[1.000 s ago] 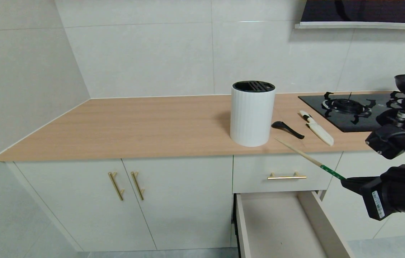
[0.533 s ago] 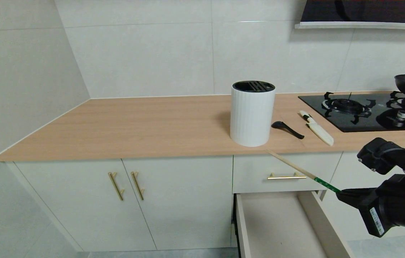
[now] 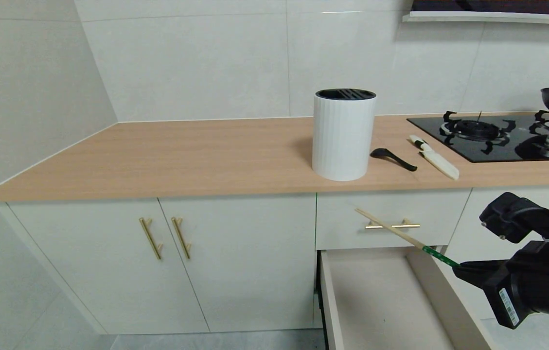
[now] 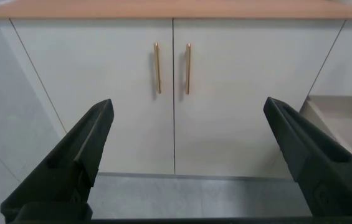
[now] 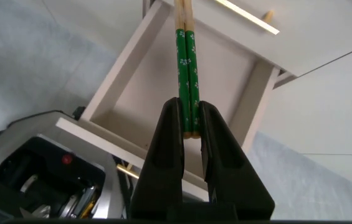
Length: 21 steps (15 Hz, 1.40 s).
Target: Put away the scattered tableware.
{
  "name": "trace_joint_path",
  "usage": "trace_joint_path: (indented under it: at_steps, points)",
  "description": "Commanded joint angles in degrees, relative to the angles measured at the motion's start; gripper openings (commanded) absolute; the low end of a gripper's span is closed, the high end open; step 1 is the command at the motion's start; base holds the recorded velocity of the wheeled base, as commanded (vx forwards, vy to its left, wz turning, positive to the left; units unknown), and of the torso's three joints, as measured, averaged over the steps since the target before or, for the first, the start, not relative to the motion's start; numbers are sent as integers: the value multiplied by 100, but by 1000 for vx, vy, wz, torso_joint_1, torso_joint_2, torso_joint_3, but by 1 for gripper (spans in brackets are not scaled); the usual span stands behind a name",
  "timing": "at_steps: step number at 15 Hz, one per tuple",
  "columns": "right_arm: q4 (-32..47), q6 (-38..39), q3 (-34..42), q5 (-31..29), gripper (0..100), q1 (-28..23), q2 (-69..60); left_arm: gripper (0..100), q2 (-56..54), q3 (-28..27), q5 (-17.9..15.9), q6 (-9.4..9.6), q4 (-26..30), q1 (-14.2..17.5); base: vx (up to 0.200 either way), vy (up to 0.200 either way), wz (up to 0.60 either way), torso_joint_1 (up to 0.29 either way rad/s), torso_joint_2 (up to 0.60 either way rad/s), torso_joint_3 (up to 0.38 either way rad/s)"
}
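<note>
Right gripper (image 5: 188, 118) clamps the chopsticks (image 3: 400, 232) above the open drawer (image 3: 376, 296) — left gripper (image 4: 188, 111) fingers stand wide apart

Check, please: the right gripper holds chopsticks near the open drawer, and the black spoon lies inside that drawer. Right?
No. In the head view the black spoon lies on the counter, beside the white holder, not in the drawer. The rest is right.
</note>
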Motion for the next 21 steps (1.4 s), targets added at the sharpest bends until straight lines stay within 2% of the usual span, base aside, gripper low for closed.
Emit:
trace_joint_path:
  at_steps: [1,13,21]
  points:
    - [-1,1,1,-2,0,3,48,100,9,0,3,-2,0,0,0,0,0,-188,481,286]
    - [8,-17,9,7,0,3,65,100,9,0,3,-2,0,0,0,0,0,-158,462,300]
    - [8,-17,9,7,0,12,338,100,9,0,3,-2,0,0,0,0,0,-14,62,45]
